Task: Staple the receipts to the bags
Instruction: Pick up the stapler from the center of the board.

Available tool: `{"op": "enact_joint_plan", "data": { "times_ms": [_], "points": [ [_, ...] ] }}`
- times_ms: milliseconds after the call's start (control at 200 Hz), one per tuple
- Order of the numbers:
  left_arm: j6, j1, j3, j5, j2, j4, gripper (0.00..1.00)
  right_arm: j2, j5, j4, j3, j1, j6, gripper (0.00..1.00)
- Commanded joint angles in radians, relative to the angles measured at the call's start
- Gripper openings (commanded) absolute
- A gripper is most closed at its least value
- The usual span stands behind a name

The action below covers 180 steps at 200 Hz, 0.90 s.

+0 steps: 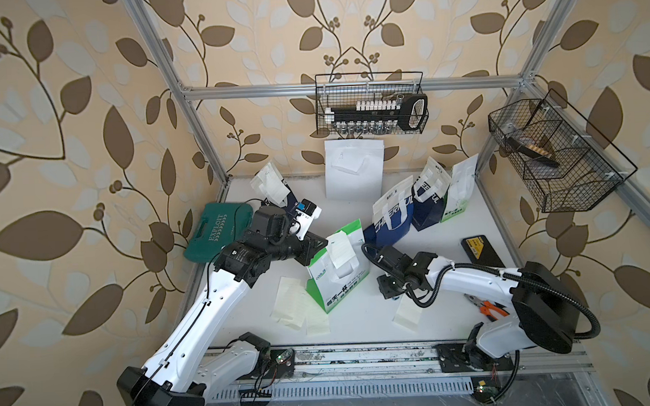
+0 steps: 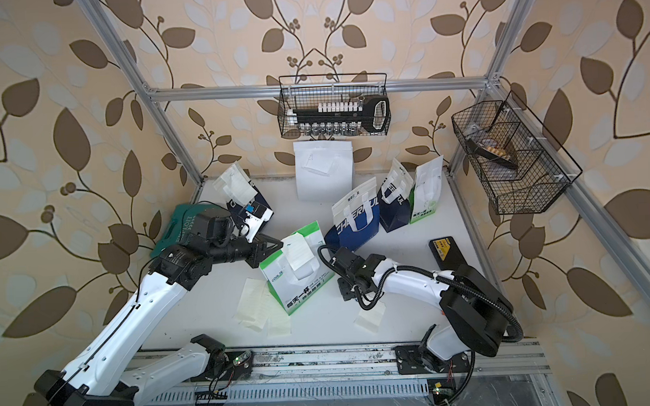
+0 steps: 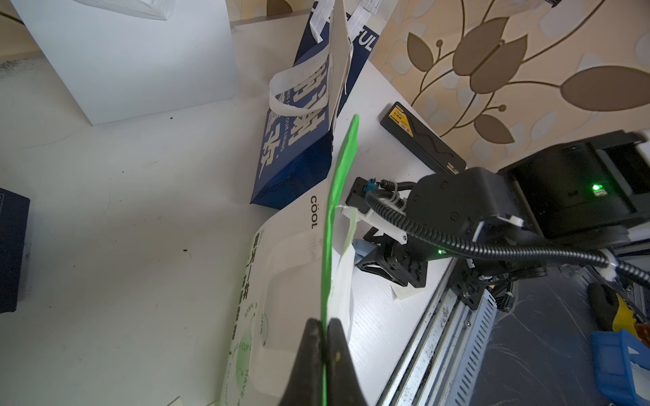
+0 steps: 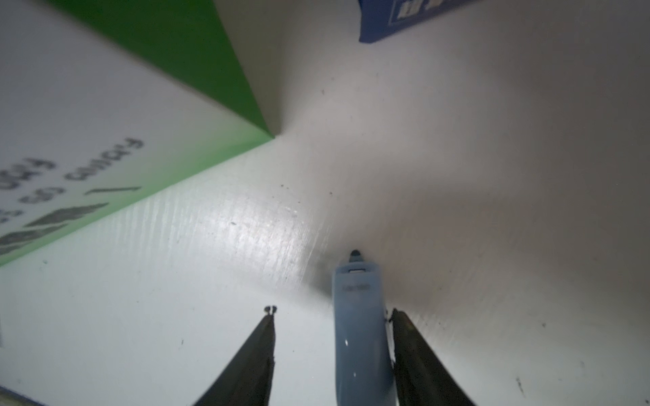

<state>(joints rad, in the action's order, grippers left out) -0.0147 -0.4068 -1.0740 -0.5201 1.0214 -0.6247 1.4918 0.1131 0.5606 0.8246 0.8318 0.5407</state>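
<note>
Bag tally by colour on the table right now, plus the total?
Green-and-white bags: 2
Navy-and-white bags: 3
Plain white bag: 1
Total: 6

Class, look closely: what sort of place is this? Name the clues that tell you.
Probably a robot test cell staged as a shop counter: a wallpapered aluminium frame encloses a white table, two robot arms sit on a rail, and paper bags and receipts are scattered about.
</note>
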Motion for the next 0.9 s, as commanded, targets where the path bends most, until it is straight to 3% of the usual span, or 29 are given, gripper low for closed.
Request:
{"op": "enact_joint_plan", "data": {
  "times_ms": [0, 620, 895],
  "points": [
    [0.011, -0.006, -0.023, -0.009, -0.011, 0.018, 0.0, 0.047, 0.05, 0.043, 0.025, 0.003, -0.025, 0.5],
    [0.012, -0.006, -0.018, -0.012, -0.006, 0.019, 0.0, 0.121, 0.091, 0.01, 0.045, -0.008, -0.025, 0.37],
    [0.013, -0.006, -0.021, -0.014, -0.004, 0.022, 0.0, 0.06, 0.11, -0.02, 0.018, -0.013, -0.022, 0.18]
  ]
}}
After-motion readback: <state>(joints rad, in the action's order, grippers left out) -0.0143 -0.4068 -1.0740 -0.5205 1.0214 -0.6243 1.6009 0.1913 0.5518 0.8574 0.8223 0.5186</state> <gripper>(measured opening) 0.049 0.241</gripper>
